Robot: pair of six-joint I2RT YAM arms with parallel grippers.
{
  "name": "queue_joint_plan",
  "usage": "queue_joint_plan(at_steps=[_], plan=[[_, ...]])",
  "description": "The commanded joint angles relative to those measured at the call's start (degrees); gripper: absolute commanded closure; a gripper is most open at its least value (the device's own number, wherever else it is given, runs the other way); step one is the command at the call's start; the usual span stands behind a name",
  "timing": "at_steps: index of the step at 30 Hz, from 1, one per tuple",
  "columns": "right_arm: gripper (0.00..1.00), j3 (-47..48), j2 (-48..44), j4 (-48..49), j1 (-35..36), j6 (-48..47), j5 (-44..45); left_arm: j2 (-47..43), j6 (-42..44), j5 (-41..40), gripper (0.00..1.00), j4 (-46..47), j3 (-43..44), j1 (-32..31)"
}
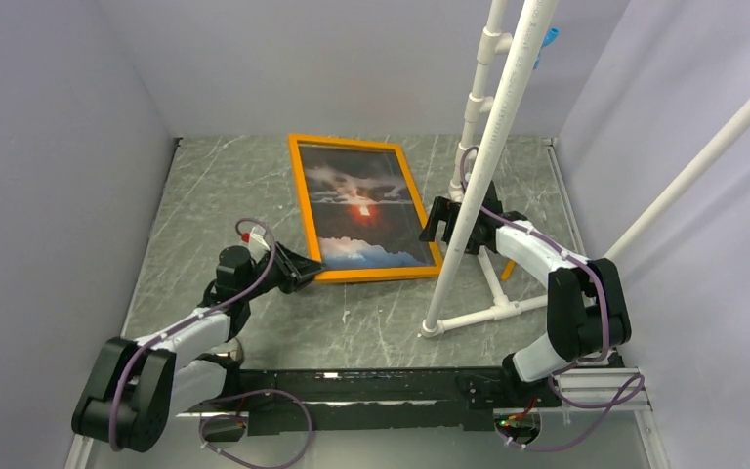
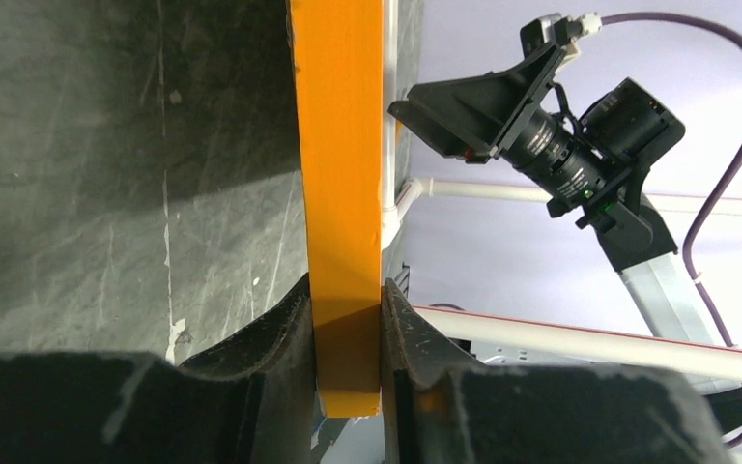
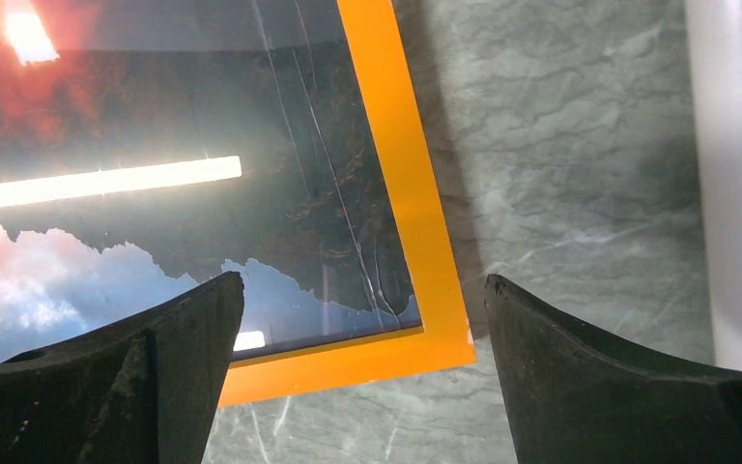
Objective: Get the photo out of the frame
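The bright-orange frame (image 1: 302, 195) is face up over the middle of the grey table, its near-left corner held up, with the photo (image 1: 363, 207), a dark landscape with a red-orange sun, still inside it. My left gripper (image 1: 303, 266) is shut on the frame's near-left corner. In the left wrist view the orange edge (image 2: 338, 145) stands pinched between both fingers of that gripper (image 2: 346, 290). My right gripper (image 1: 437, 220) hovers open by the frame's near-right corner. The right wrist view looks down on that corner (image 3: 444, 338) and the photo (image 3: 155, 116) between the spread fingers of the right gripper (image 3: 362, 280), which touch nothing.
A white pipe stand (image 1: 488, 147) rises just right of the frame, its foot (image 1: 469, 318) on the table in front of the right arm; the pipe (image 3: 734, 174) is close to my right finger. A small orange item (image 1: 508, 268) lies partly hidden behind the right arm. Pale lavender walls enclose three sides.
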Motion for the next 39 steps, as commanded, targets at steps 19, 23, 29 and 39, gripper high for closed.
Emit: queue_joint_plan(at_steps=[19, 23, 29, 39], plan=[[0.05, -1.9, -3.1, 2.2, -2.2, -11.5, 2.8, 30.7, -3.5, 2.3, 1.00, 35.5, -2.5, -15.0], [0.06, -1.3, -1.9, 2.8, -2.2, -11.4, 3.2, 31.7, -0.8, 1.4, 1.00, 31.6, -0.7, -16.4], [0.06, -0.6, -0.9, 3.2, -2.2, -12.6, 4.7, 28.5, 8.7, -0.1, 1.00, 12.1, 4.2, -16.5], [0.13, 3.7, 3.1, 4.1, -2.2, -14.8, 6.3, 26.4, 11.6, -2.3, 0.52, 0.7, 5.3, -16.1]])
